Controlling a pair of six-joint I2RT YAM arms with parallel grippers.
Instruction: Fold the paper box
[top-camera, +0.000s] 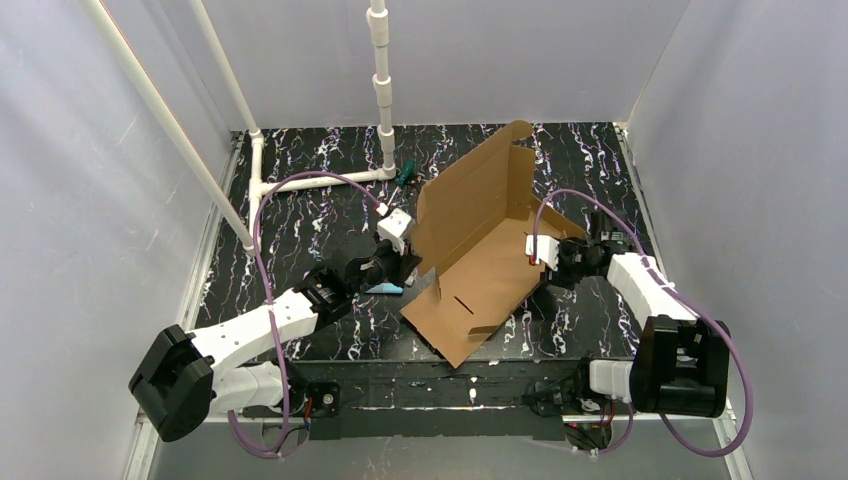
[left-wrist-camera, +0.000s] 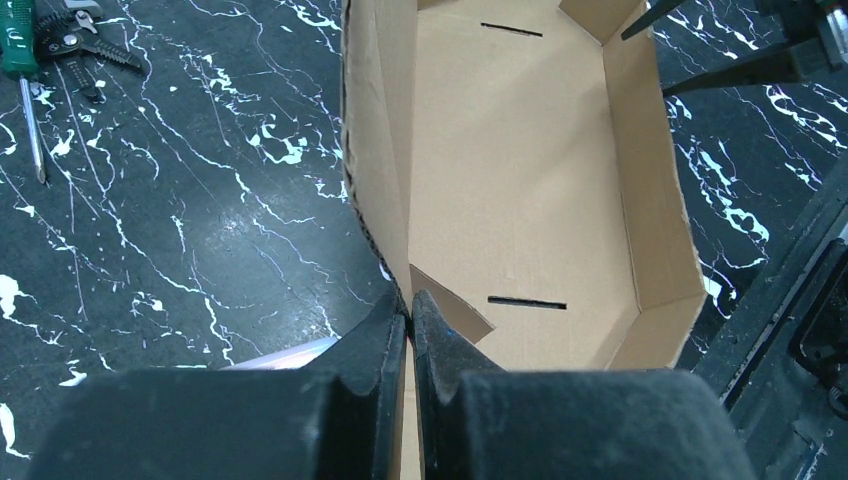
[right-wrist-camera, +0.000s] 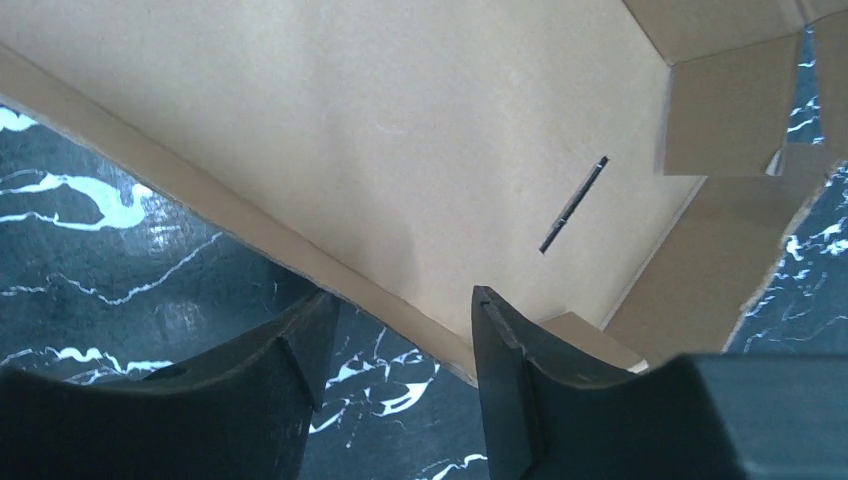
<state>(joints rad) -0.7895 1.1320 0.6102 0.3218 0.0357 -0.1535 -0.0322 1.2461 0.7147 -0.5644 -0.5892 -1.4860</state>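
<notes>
The paper box (top-camera: 480, 280) is a brown cardboard sheet lying slantwise in the middle of the black marbled table (top-camera: 300, 220). Its big rear flap (top-camera: 470, 195) stands up. My left gripper (top-camera: 408, 268) is shut on the box's left side wall; in the left wrist view the jaws (left-wrist-camera: 410, 300) pinch that wall's edge, with the box floor (left-wrist-camera: 520, 180) and two slits beyond. My right gripper (top-camera: 545, 258) is at the box's right edge. In the right wrist view it (right-wrist-camera: 400, 300) stands open astride the box's (right-wrist-camera: 400, 120) edge, one finger over the cardboard, the other over the table.
A white pipe frame (top-camera: 320, 180) lies at the back left. Beside it are a green-handled screwdriver (left-wrist-camera: 20, 50) and pliers (left-wrist-camera: 85, 40). A small light-blue object (top-camera: 385, 288) lies under the left wrist. White walls close in the table on three sides.
</notes>
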